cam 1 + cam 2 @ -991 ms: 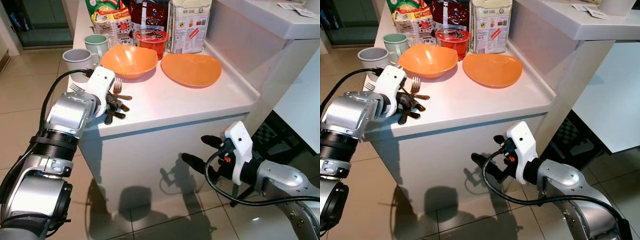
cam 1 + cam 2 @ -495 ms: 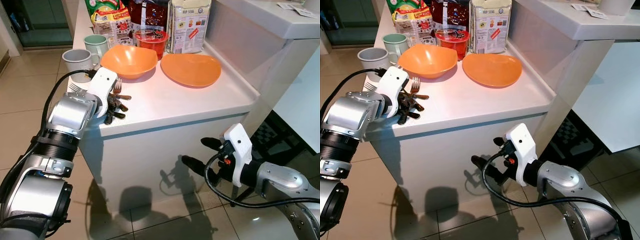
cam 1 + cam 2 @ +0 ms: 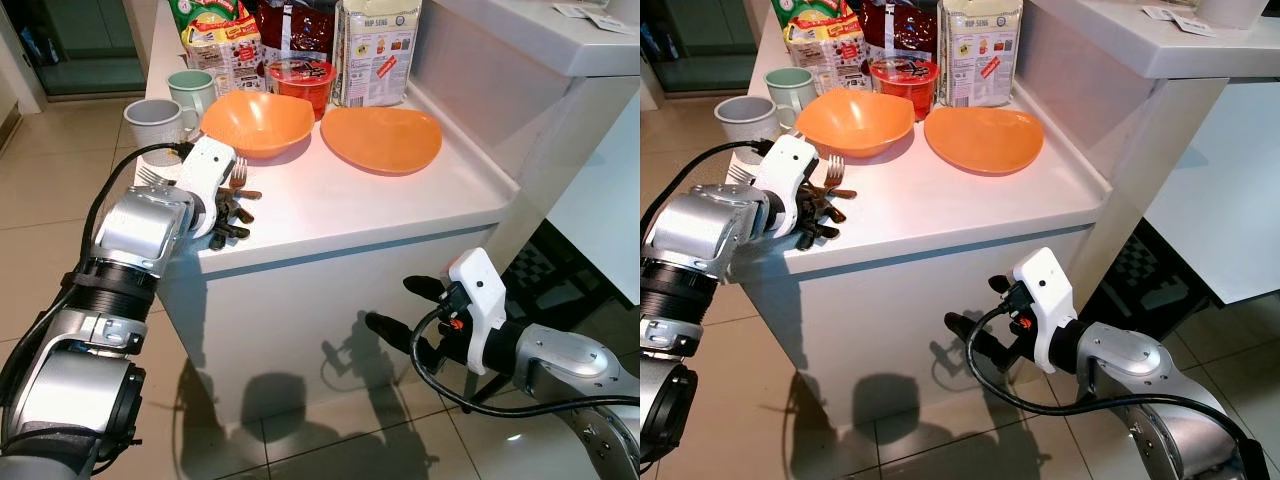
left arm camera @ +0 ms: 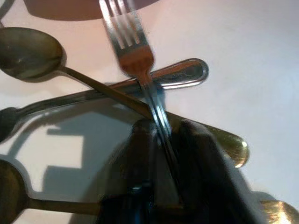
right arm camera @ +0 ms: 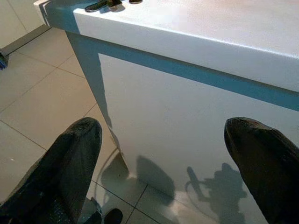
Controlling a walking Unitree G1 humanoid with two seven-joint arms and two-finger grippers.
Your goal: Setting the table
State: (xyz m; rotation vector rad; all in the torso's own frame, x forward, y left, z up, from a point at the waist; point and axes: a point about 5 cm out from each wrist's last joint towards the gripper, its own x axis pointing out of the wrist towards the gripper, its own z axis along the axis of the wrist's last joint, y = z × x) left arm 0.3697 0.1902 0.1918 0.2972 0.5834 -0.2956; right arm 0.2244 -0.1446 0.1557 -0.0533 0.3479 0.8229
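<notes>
A pile of cutlery lies at the front left corner of the white counter point(image 3: 340, 205). My left gripper point(image 3: 229, 214) is down on that pile and shut on a fork point(image 4: 139, 60), whose tines point(image 3: 237, 174) point toward the orange bowl point(image 3: 257, 122). The fork's handle runs between the two black fingers point(image 4: 140, 154). A spoon point(image 4: 29, 52) and other handles point(image 4: 180, 74) lie crossed beneath it. An orange plate point(image 3: 381, 138) sits to the right of the bowl. My right gripper point(image 3: 401, 306) hangs open below the counter top, in front of the white cabinet face point(image 5: 196, 121).
A grey mug point(image 3: 153, 120) and a green mug point(image 3: 192, 88) stand at the counter's left edge. A red tub point(image 3: 301, 80) and food packets point(image 3: 378, 45) line the back. A higher white ledge point(image 3: 540, 40) rises on the right. Tiled floor point(image 3: 40, 190) surrounds the counter.
My left gripper has stayed almost still while holding the fork. The right arm has sunk a little in front of the cabinet.
</notes>
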